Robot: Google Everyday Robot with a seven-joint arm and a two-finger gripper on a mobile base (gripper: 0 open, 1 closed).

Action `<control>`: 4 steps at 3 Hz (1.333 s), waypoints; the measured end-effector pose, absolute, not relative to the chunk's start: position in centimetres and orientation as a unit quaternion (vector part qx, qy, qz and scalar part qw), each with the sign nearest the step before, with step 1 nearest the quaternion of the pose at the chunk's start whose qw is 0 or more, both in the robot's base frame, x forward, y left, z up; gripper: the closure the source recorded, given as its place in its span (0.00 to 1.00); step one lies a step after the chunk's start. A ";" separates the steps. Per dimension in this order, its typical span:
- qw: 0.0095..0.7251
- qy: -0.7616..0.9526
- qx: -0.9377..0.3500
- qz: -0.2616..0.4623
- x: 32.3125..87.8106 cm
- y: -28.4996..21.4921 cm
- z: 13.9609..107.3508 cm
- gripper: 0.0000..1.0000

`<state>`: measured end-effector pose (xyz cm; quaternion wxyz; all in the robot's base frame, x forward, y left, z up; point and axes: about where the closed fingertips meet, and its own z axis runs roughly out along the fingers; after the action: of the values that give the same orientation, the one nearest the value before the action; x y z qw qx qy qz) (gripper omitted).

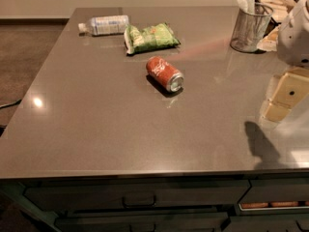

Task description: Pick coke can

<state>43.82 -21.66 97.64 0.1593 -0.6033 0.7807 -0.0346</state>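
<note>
Drawers [137, 195] with dark handles run under the front edge of the grey counter [96, 129], closest to the viewer. On the counter, near its middle, the coke can [164, 73] lies on its side, with one silver end turned toward the front right and the white script facing up. Nothing touches it. Just behind the can lies a green snack bag [150, 37], and behind this bag, to the left, a clear plastic bottle [105, 24] also lies on its side. A wire mesh cup [250, 28] with something white inside stands at the far right. The gripper [284, 100] hangs at the right edge, well apart from the can, below the white arm [294, 33]. If it is wide or narrow, I cannot tell.
</note>
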 end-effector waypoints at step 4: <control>0.152 0.781 -0.606 0.006 46.8 -15.9 96.6 0.00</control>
<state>46.81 -15.95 96.58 0.1517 -0.6063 0.7806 0.0056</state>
